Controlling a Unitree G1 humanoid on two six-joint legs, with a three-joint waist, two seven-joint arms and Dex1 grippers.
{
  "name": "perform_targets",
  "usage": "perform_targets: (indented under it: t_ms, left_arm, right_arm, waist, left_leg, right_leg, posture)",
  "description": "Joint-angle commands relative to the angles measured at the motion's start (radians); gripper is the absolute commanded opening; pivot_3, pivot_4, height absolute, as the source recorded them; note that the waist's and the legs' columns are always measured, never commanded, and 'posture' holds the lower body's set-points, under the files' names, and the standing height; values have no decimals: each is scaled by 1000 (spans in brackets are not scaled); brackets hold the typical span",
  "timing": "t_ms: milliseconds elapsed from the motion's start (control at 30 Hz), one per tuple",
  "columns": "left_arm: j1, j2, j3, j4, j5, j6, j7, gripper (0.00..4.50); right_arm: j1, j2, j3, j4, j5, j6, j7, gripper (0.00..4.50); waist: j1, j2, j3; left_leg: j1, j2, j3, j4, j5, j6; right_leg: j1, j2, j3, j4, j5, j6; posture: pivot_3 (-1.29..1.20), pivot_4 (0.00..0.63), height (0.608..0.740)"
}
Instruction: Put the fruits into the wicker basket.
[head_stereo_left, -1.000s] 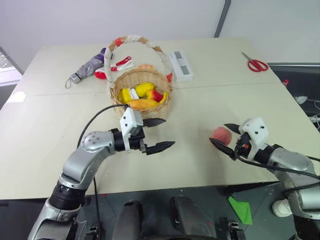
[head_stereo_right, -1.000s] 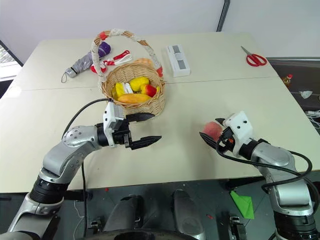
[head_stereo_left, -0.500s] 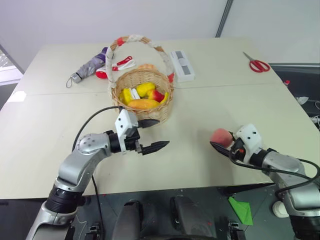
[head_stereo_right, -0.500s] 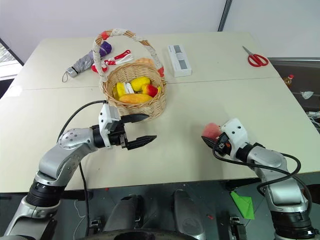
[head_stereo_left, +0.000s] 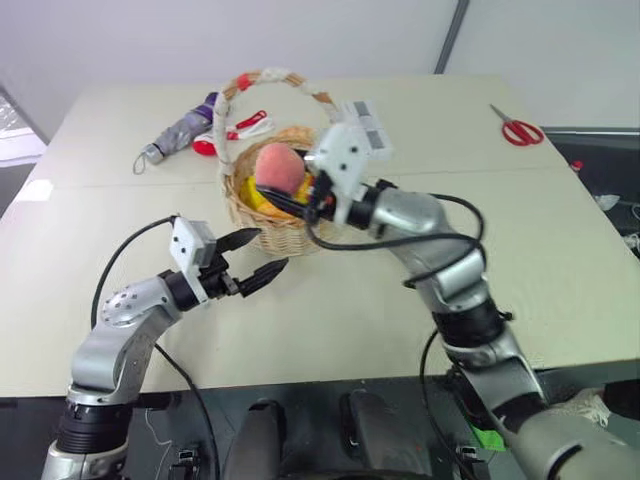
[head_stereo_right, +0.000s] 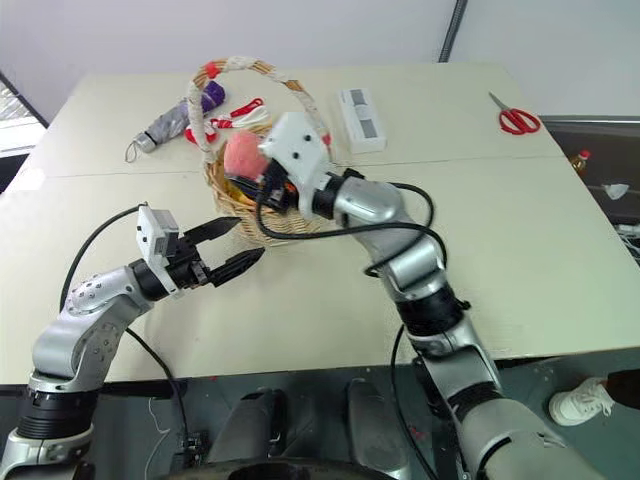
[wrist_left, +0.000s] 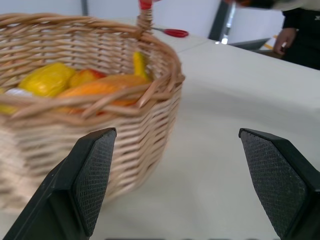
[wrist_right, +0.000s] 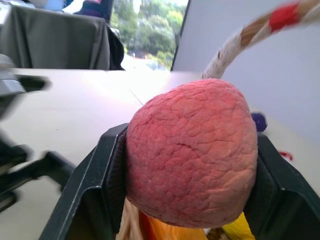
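Nearest me: my left gripper (head_stereo_left: 253, 254) hangs empty, fingers spread wide, just short of the wicker basket's (head_stereo_left: 262, 223) near wall, low over the table (head_stereo_left: 120, 240). Not touching it as far as I can tell.

Next out: right gripper (head_stereo_left: 283, 189) is pinching the peach (head_stereo_left: 280, 170) between its two black fingers, held up over the basket opening, under the arch of the cloth-wrapped handle (head_stereo_left: 268, 78). Right wrist view confirms a solid clamp on both sides of the peach (wrist_right: 191, 152).

Inside the basket: yellow and orange fruits (wrist_left: 75, 85) already sitting there.

Step in hand, my read: carry is done, drop-off pending. Next I need to lower slightly, keep clear of the handle, then open the fingers so the peach lands on the pile and doesn't bounce over the rim.

Far side: folded umbrella (head_stereo_left: 180, 132), white box (head_stereo_left: 368, 122), red scissors (head_stereo_left: 518, 129), all outside the basket; scissors stay put.
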Motion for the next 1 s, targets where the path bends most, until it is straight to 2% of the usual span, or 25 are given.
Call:
perform_targets:
  t_ms: [33, 67, 100, 200, 300, 433, 500, 667, 800, 900, 1000]
  left_arm:
    - [15, -11, 4, -77, -7, -17, 27, 4234]
    - [18, -14, 2, -83, -8, -16, 34, 4234]
    - [21, -16, 2, -88, -8, -14, 39, 4234]
    - [23, -16, 0, -95, -11, -11, 47, 4234]
    - [19, -12, -2, -91, -12, -11, 47, 4234]
    - [1, -9, -4, -75, -19, -10, 40, 4234]
    - [-9, -12, -9, -65, -20, -10, 35, 4234]
    - [-41, -30, -20, -40, -31, -13, 25, 4234]
    - [-66, -52, -13, -42, -48, -13, 34, 4234]
    - [-75, -57, -11, -42, -53, -11, 41, 4234]
    - [-66, -57, -5, -56, -49, -14, 57, 4234]
  right_arm:
    - [-46, 33, -24, 95, -29, -35, -47, 3408]
    - [-47, 37, -28, 107, -35, -44, -54, 3781]
    - [-46, 38, -29, 111, -44, -58, -61, 4383]
    - [-35, 39, -27, 92, -58, -93, -68, 4453]
    - [19, -3, -50, -59, 4, -111, 5, 4453]
    - [154, -115, -123, -283, 135, -22, 113, 4453]
    - [202, -149, -172, -316, 158, 31, 89, 4453]
    - [208, -147, -231, -224, 109, 50, -35, 4453]
    - [125, -72, -230, -17, 54, -46, -119, 4453]
    - [70, -46, -225, 107, 31, -114, -123, 4453]
    - [28, -14, -233, 228, 23, -186, -130, 3620]
  waist:
    - [1, 0, 0]
    - [1, 0, 0]
    - [0, 0, 0]
    - [-4, 0, 0]
    - [-6, 0, 0]
    - [-1, 0, 0]
    - [-3, 0, 0]
    - [-9, 0, 0]
    - [-18, 0, 0]
    - [-19, 0, 0]
    - [-20, 0, 0]
  left_leg:
    - [0, -2, 0, 0, 0, 0]
    - [0, -3, 0, 0, 0, 0]
    - [0, -4, 0, 0, 0, 0]
    - [-1, -4, 0, 0, 0, 0]
    - [0, -3, -1, 0, 0, 0]
    - [-1, -3, -1, -1, 0, 0]
    - [-1, -4, -2, 0, 0, 0]
    - [2, -4, 0, 0, 0, 0]
    - [2, -2, 0, 0, 0, 0]
    - [2, -1, -1, -1, 0, 0]
    - [1, -1, -1, -1, 0, 0]
  right_leg:
    - [0, -2, 0, 0, 0, 0]
    - [0, -6, -1, 0, 0, 0]
    - [0, -7, -2, 0, 0, 0]
    - [0, -7, -2, 0, 0, 1]
    - [-1, -6, -3, 0, 0, 1]
    - [0, -6, -4, 0, 0, 1]
    - [1, -7, -5, 0, 0, 1]
    - [1, -4, -4, 1, 0, 1]
    - [1, 4, -1, 1, 0, 1]
    - [0, 5, -1, 1, 0, 0]
    - [0, 4, -1, 1, 0, 0]
  posture:
    - [0, 150, 740]
    - [0, 150, 740]
    - [0, 150, 740]
    - [0, 150, 740]
    - [0, 150, 740]
    - [0, 150, 740]
    - [0, 150, 740]
    - [0, 150, 740]
    - [0, 150, 740]
    - [0, 150, 740]
    - [0, 150, 740]
